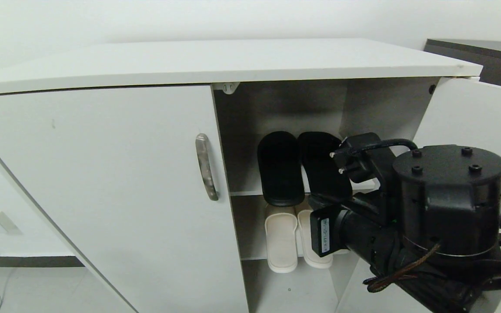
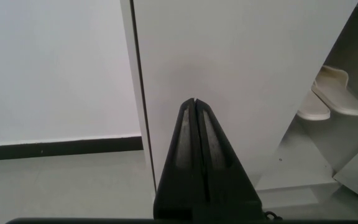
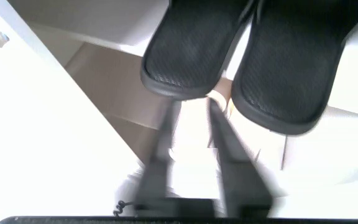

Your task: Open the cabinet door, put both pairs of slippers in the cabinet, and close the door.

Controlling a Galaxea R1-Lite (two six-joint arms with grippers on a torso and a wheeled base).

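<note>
The white cabinet (image 1: 215, 61) stands against a pale wall. Its left door (image 1: 102, 182) is closed, with a metal handle (image 1: 207, 167) upright near the inner edge. The right door (image 1: 472, 117) is swung wide open, so the right half of the cabinet shows.

Both pairs are inside that open half. The black slippers (image 1: 280, 169) lie side by side on the upper shelf (image 1: 246, 192), toes toward the cabinet's back and heels sticking out past the shelf's front edge. The white slippers (image 1: 281, 241) lie the same way on the lower shelf (image 1: 255, 257), directly below the black pair, and their heels also overhang the edge. Below that is the cabinet's bare bottom board (image 1: 289, 287).

The right arm (image 1: 446, 195) is in front of the open half, its wrist pointing in at the shelves. The right gripper (image 3: 192, 109) is just under and in front of the black heels. Its fingers (image 3: 166, 134) are nearly shut and nothing is between them. Whether they touch the heels cannot be told.

The left gripper (image 2: 194, 102) is low in front of the closed left door, pointing at the door's plain face but apart from it. Its fingers are pressed together and hold nothing. Past the cabinet's left side lies a grey floor (image 2: 61, 180), with a dark skirting strip along the wall.
</note>
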